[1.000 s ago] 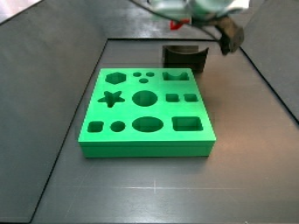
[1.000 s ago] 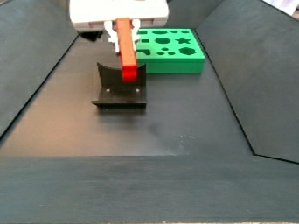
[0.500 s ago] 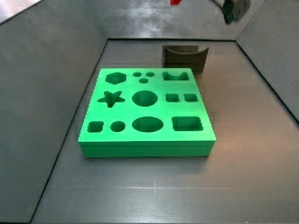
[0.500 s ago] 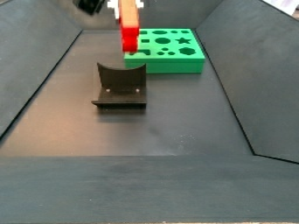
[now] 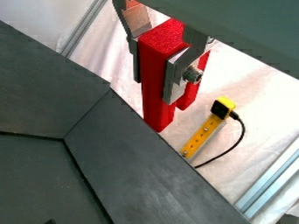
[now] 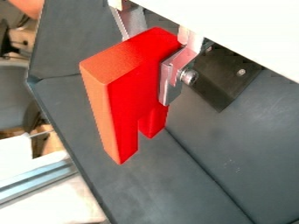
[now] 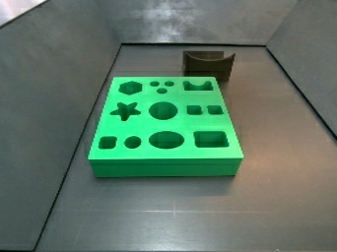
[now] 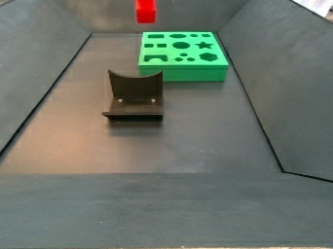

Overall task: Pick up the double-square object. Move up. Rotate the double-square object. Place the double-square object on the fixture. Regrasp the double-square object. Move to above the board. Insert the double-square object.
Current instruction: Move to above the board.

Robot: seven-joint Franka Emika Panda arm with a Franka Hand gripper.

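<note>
Wrist views: gripper (image 5: 166,54) clamps double-square object (image 5: 159,74) at its upper end; rigid, light, likely slick plastic.

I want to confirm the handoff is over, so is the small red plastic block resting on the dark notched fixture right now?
No: the small red plastic block is clamped in the pincer, and the dark notched fixture stands bare.

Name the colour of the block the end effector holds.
Bright red double-square object, clearest in a wrist view, clamped in the end effector.
</note>
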